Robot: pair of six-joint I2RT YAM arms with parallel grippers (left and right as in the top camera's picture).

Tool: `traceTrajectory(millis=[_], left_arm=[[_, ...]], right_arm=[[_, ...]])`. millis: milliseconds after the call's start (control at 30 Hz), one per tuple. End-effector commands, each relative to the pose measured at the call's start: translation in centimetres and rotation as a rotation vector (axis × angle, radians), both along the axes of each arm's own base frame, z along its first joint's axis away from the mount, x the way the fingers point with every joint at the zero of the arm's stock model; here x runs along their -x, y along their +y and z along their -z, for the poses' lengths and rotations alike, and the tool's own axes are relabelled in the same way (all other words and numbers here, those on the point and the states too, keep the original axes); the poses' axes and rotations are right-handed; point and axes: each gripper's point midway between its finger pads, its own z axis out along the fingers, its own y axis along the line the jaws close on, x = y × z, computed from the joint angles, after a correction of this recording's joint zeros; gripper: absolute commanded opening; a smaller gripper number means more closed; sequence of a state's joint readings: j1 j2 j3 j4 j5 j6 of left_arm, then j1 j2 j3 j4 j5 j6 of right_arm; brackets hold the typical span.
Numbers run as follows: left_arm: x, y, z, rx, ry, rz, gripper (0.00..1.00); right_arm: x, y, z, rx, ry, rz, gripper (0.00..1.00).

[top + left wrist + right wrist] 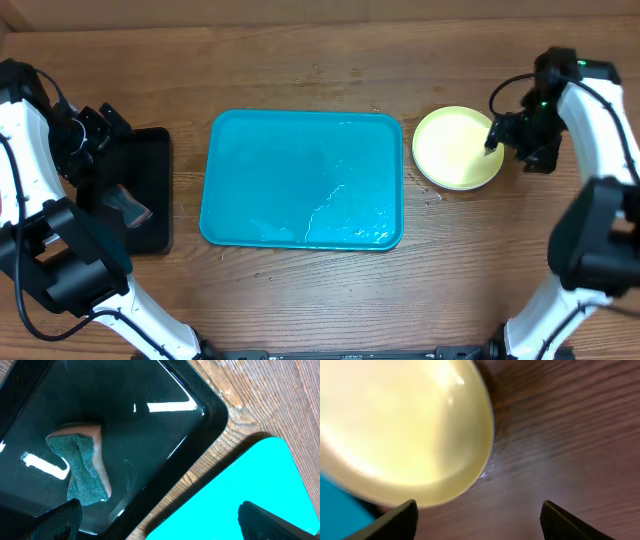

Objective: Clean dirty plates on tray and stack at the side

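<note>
From above, the tray [300, 180] lies mid-table, its surface wet and bare; a yellow-green plate [455, 148] sits on the table [300, 300] just right of the tray, and a black tray [150, 190] holding a sponge [130, 208] lies just left of it. In the left wrist view, the left gripper [160, 527] hangs spread wide and empty above the black tray's edge nearest the tray. In the right wrist view, the right gripper [480, 525] is spread wide, empty, at the plate's rim farthest from the tray.

White arm links [603, 125], black joints [70, 262], thin black cables [508, 86], black fingers [392, 522].
</note>
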State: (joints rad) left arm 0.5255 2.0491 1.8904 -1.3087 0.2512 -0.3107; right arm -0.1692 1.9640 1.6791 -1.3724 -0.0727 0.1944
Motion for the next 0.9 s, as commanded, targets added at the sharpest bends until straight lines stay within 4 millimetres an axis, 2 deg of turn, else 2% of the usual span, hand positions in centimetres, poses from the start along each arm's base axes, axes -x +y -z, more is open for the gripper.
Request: traceTrajectory(millis=[0,100,133,200,233,300,367,400,467,533,867], left_arm=[[-0.4,-0.1,-0.4,-0.005,-0.021,0.019,1.0],[-0.3,-0.1,-0.4,-0.005,-0.021,0.019,1.0],[-0.3,-0.1,-0.4,-0.005,-0.021,0.019,1.0],[-0.3,-0.1,-0.4,-0.005,-0.021,0.019,1.0],[-0.3,-0.1,-0.4,-0.005,-0.02,0.019,0.99],[-0.3,-0.1,-0.4,-0.005,-0.021,0.019,1.0],[-0.3,-0.1,-0.4,-0.005,-0.021,0.019,1.0],[-0.3,-0.1,-0.4,-0.005,-0.021,0.019,1.0],[-0.3,-0.1,-0.4,-0.005,-0.021,0.019,1.0],[-0.3,-0.1,-0.4,-0.005,-0.021,0.019,1.0],[-0.3,-0.1,-0.4,-0.005,-0.021,0.019,1.0]], right_arm=[[1.1,1.8,-9.1,-0.034,-0.227,0.002,0.81],[3.3,3.4,-12.1,-0.045,-0.289,-0.031,0.87],[4.1,4.0,-12.7,-0.046,-0.301,-0.048,1.0],[5.8,5.2,-13.3,-0.05,-0.315,-0.081,1.0],[8.0,7.1,-13.2,-0.059,-0.338,-0.118,1.0],[9.4,8.6,-12.8,-0.076,-0.362,-0.122,1.0],[11.3,9.5,-12.1,-0.096,-0.323,-0.093,1.0],[13.3,10.1,-11.6,-0.118,-0.25,-0.041,1.0],[14.9,10.6,-11.4,-0.136,-0.181,-0.001,1.0],[15.4,10.5,-11.2,-0.134,-0.155,0.003,1.0],[15.3,10.0,-11.1,-0.098,-0.162,-0.011,1.0]])
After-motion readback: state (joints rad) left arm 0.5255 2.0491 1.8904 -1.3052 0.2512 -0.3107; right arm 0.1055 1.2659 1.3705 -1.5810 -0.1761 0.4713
